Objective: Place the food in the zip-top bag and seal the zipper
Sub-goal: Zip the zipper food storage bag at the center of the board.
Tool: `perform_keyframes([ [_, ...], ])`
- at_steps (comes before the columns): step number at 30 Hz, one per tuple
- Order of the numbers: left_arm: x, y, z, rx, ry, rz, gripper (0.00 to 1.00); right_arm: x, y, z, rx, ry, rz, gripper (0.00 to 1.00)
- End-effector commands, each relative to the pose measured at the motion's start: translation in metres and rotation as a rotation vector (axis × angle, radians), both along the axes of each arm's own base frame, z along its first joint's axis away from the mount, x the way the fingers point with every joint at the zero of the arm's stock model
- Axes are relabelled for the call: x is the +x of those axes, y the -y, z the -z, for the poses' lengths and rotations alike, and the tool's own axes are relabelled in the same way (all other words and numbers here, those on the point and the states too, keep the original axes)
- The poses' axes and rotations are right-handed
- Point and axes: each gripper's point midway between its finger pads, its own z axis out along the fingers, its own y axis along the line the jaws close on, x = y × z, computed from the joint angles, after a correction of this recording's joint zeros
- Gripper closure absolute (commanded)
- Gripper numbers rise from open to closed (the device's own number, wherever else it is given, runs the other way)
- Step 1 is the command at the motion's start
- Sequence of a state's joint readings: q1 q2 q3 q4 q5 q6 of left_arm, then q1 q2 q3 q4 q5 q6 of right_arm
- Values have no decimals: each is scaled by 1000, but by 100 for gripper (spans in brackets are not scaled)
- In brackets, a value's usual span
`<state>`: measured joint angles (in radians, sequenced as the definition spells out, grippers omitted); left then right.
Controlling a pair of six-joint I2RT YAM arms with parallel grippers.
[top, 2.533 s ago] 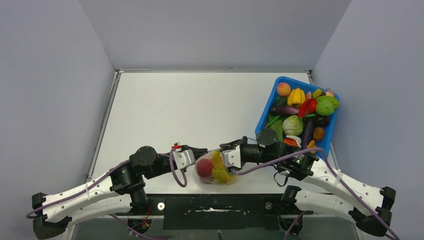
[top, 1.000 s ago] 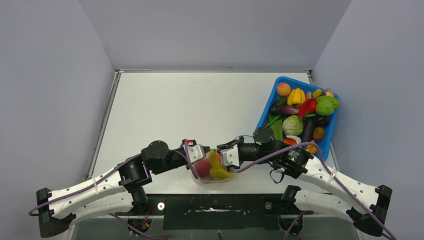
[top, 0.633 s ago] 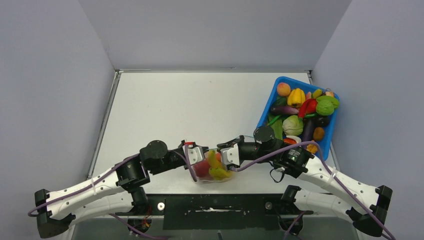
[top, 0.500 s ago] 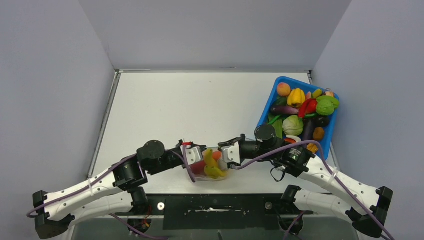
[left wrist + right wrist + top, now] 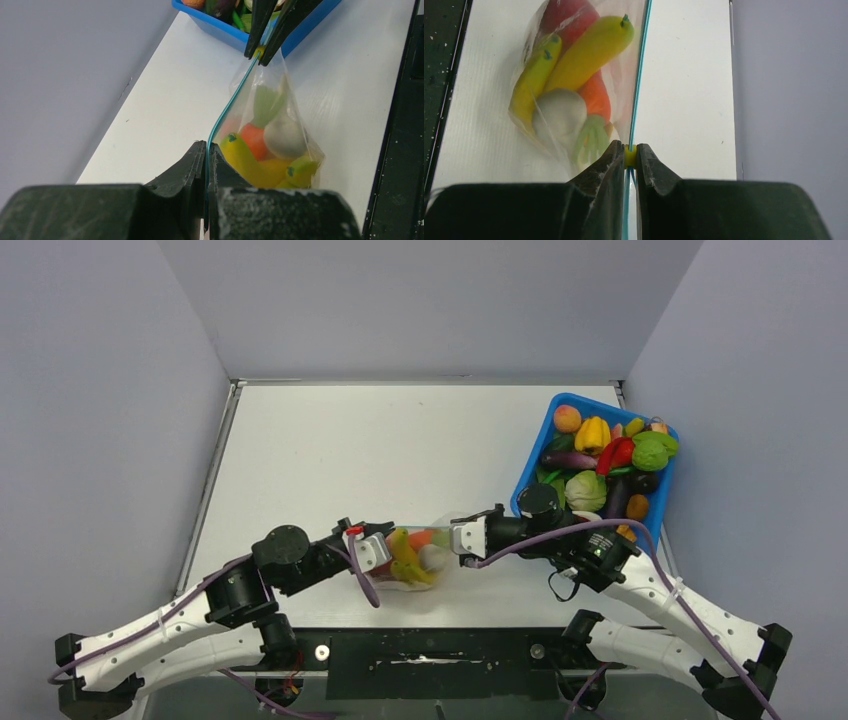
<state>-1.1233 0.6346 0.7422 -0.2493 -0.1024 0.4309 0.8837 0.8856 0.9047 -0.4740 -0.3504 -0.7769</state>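
Plain grey-lilac walls box in a white tabletop [image 5: 400, 450], and all the action is down at the near edge, right in front of the arm bases. So the crinkly clear plastic zip-top bag [image 5: 415, 560] is strung between the two claws, roughly midway across the table's width. The left gripper [image 5: 206, 147] has its black fingers pressed together on one end of the thin teal zipper [image 5: 227, 107]. The right gripper [image 5: 629, 150] is pinched on the other end, with a little yellow slider tab [image 5: 629, 156] squeezed right between its fingertips. From the right wrist cam the zipper reads as one nearly straight line running claw to claw, but the left one shows it bending near the left fingertips, with the bag's belly sagging off to the side nearer the arm bases. Can't tell whether the bottom of the bag touches the table or hangs just off it. Inside the bag is the toy food [image 5: 260, 145]: a long yellow plastic banana [image 5: 591, 47], a red piece [image 5: 564, 15] behind it, an orange chunk [image 5: 254, 141], a white rounded piece [image 5: 284, 136] and a pale green one [image 5: 264, 102], all bunched together. Over on the right side of the table sits a blue plastic bin [image 5: 527, 468] piled with more toy fruit and veg [image 5: 600, 455], apart from the bag.
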Motion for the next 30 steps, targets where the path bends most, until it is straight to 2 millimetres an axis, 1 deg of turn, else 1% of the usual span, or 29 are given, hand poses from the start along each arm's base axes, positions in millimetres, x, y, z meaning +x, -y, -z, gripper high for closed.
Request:
perform_keyframes([
  [1, 11, -24, -38, -75, 85, -101, 100, 12, 31, -6, -46, 15, 136, 100],
  [5, 10, -27, -30, -75, 70, -106, 100, 11, 48, -1, -84, -6, 196, 100],
  [9, 9, -33, -28, -88, 63, -122, 100, 9, 72, 5, -134, -19, 285, 100],
  [15, 10, -41, -27, -93, 60, -152, 100, 1, 108, 3, -144, -22, 405, 100],
  [18, 10, -41, -26, -90, 58, -152, 100, -2, 119, 0, -137, -24, 442, 100],
  [22, 10, -42, -25, -96, 51, -156, 100, -7, 126, 5, -151, -42, 457, 100],
  [24, 11, -43, -24, -98, 50, -166, 100, -10, 123, 0, -117, -46, 443, 100],
  [27, 15, -45, -24, -98, 48, -194, 100, -11, 124, -4, -88, -33, 447, 100],
  [29, 16, -43, -29, -124, 32, -203, 100, -14, 119, -6, -72, -37, 412, 100],
  [30, 16, -40, -31, -144, 17, -199, 100, -18, 112, -10, -55, -45, 375, 100],
])
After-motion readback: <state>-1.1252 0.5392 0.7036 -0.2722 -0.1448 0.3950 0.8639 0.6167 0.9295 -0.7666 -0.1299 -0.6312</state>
